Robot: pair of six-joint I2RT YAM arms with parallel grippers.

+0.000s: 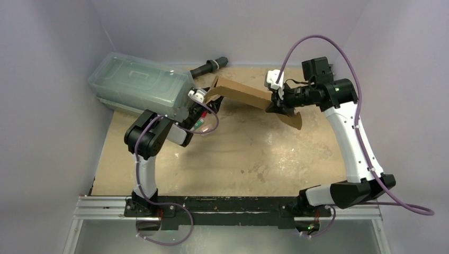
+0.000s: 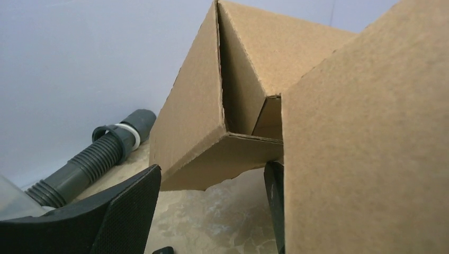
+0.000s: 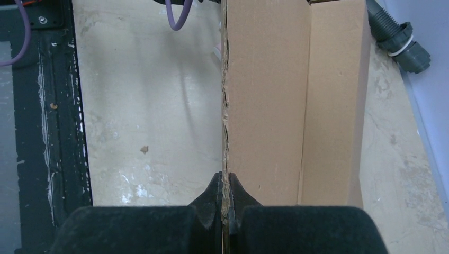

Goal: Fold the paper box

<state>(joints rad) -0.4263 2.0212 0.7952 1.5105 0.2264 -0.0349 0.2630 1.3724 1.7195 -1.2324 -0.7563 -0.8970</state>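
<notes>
The paper box point(image 1: 241, 92) is a brown cardboard sheet, partly folded, held up off the table at the far middle. My right gripper point(image 1: 276, 106) is shut on its right end. In the right wrist view the jaws point(image 3: 226, 185) pinch a thin cardboard edge, and the box's panels point(image 3: 265, 95) run away from them. My left gripper point(image 1: 207, 100) is at the box's left end. In the left wrist view it point(image 2: 201, 211) is open. Folded flaps point(image 2: 212, 106) rise just beyond its fingers, and a large panel point(image 2: 360, 132) covers most of the right finger point(image 2: 273, 196).
A clear greenish plastic lidded container point(image 1: 140, 84) stands at the far left, close to the left arm. A grey ribbed hose point(image 1: 209, 67) lies along the back edge and also shows in the left wrist view point(image 2: 95, 159). A black rail point(image 1: 212, 203) runs along the near edge.
</notes>
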